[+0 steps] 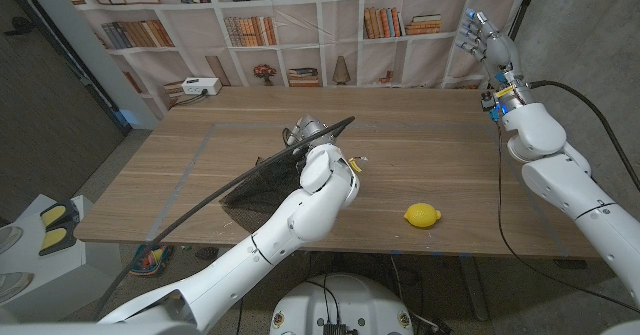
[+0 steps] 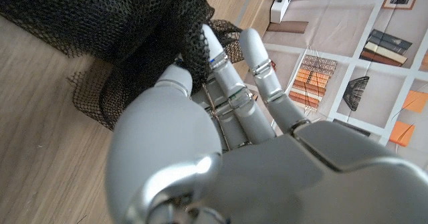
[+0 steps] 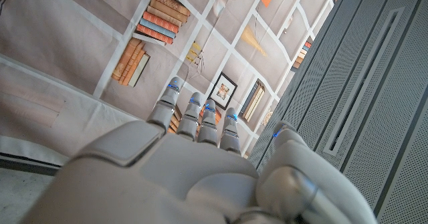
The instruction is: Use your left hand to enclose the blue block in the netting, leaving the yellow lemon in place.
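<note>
Judged well along, with left hand (image 1: 322, 171) fingers (image 2: 221, 67) closed on the black netting (image 1: 262, 180) mid-surface, blue block hidden beneath or inside, lemon (image 1: 422, 215) untouched nearby right, right hand (image 1: 484, 41) raised with fingers spread.

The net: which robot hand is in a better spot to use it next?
The left hand. It grips the black net over the table's middle, fingers in the mesh. The right hand is raised high by the bookshelf backdrop, open and holding nothing. The lemon lies apart from the net.
</note>
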{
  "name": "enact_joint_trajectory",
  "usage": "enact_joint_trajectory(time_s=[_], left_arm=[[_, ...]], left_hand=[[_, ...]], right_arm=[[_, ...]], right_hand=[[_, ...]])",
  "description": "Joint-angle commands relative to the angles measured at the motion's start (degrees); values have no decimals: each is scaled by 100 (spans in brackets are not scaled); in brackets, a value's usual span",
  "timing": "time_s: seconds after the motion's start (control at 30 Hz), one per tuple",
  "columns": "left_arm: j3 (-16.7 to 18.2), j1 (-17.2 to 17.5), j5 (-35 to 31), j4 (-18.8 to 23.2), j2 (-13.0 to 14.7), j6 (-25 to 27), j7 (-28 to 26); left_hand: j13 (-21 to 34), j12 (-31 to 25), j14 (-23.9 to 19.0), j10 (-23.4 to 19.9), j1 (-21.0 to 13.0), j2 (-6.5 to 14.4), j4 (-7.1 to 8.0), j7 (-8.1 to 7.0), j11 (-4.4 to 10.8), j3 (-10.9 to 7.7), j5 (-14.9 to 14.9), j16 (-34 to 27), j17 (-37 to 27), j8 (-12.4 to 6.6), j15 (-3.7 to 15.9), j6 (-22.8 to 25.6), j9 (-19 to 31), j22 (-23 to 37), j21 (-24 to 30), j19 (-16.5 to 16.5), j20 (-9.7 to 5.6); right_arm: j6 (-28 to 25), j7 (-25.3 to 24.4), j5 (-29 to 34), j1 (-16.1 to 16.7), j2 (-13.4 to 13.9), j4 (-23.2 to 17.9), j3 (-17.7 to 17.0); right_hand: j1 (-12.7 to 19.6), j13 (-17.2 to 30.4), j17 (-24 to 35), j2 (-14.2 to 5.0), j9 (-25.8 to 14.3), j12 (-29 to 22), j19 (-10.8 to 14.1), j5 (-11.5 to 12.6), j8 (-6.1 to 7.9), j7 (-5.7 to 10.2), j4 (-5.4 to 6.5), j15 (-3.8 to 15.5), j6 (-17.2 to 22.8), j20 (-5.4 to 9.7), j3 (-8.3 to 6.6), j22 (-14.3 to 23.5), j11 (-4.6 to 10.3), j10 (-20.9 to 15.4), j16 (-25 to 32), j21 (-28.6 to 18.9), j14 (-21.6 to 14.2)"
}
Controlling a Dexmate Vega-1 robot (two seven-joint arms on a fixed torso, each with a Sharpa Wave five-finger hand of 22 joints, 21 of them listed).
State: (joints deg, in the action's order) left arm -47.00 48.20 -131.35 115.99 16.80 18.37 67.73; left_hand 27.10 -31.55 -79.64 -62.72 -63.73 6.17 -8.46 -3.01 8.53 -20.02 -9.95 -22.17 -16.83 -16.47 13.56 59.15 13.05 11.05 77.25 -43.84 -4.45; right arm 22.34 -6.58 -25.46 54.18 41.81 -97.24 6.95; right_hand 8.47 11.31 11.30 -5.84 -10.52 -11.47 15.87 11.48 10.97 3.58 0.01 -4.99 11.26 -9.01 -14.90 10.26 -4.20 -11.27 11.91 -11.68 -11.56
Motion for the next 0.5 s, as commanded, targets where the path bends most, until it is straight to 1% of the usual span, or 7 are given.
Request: enact_joint_trajectory(time_s=[0.03,0.07,0.1,0.17,0.3,0.43,0.5], left_arm=[[293,49,-137,-44,-520,76,866],[362,51,-21,-36,-578,90,940],[403,48,52,-38,-609,103,984],[454,21,97,-71,-660,40,1123],[894,260,127,-114,-1133,-478,1123],[1092,347,445,-98,-1277,-770,1123],[1120,333,773,-74,-1203,-866,1123]], left_hand=[[-373,293,-90,-504,838,137,462,228,345,128,-26,-221,88,110,-7,55,-19,-98,117,-301,-581],[-463,449,-17,-511,1767,86,1043,303,336,309,-102,-221,148,254,-21,60,-110,-135,-83,-502,-581],[-520,529,-26,-553,2280,29,1415,351,250,437,-141,-225,181,300,-51,76,-144,-144,-222,-671,-576],[-667,670,-23,-586,2796,-89,1756,466,83,609,-197,-225,248,401,-77,-78,-171,-149,-408,-852,-551],[-1068,1101,17,-519,3606,-435,1853,320,-22,997,-345,-76,472,615,-86,-1420,-204,-147,-894,-895,-365],[-1221,1433,148,-264,4389,-622,1858,266,-120,1412,-510,83,549,617,-91,-2468,-213,-126,-1530,-361,-119],[-1208,1732,793,294,4637,-563,1785,233,-140,1554,-635,550,634,561,-89,-2807,-214,-104,-1944,70,47]], right_arm=[[-30,-10,60,-118,-51,55,86],[-29,-24,76,-119,-55,54,89],[-36,-41,91,-118,-56,46,90],[-21,-40,94,-123,-62,51,93],[-26,-50,113,-132,-66,48,104],[-2,-49,149,-155,-72,66,123],[-3,-55,162,-166,-76,69,131]], right_hand=[[-15,16,29,-27,-20,-4,32,0,10,1,-1,-17,31,-5,-39,13,15,-35,13,-14,-48],[-14,16,29,-27,-20,-4,32,0,8,2,-1,-19,26,-6,-39,13,19,-34,13,-14,-47],[-14,16,29,-27,-20,-3,33,0,7,1,-1,-19,24,-4,-40,13,17,-33,14,-15,-50],[-13,16,29,-27,-20,-4,36,0,8,-1,-1,-20,25,-8,-42,13,17,-34,14,-16,-52],[-12,16,29,-25,-19,-4,38,-1,6,5,-2,-23,21,-13,-45,13,16,-36,14,-16,-54],[-12,16,29,-23,-19,-3,41,-2,8,4,-2,-21,24,-16,-46,12,18,-33,16,-17,-60],[-12,16,29,-22,-19,-3,41,-2,8,5,-2,-22,24,-17,-47,12,17,-34,17,-16,-62]])
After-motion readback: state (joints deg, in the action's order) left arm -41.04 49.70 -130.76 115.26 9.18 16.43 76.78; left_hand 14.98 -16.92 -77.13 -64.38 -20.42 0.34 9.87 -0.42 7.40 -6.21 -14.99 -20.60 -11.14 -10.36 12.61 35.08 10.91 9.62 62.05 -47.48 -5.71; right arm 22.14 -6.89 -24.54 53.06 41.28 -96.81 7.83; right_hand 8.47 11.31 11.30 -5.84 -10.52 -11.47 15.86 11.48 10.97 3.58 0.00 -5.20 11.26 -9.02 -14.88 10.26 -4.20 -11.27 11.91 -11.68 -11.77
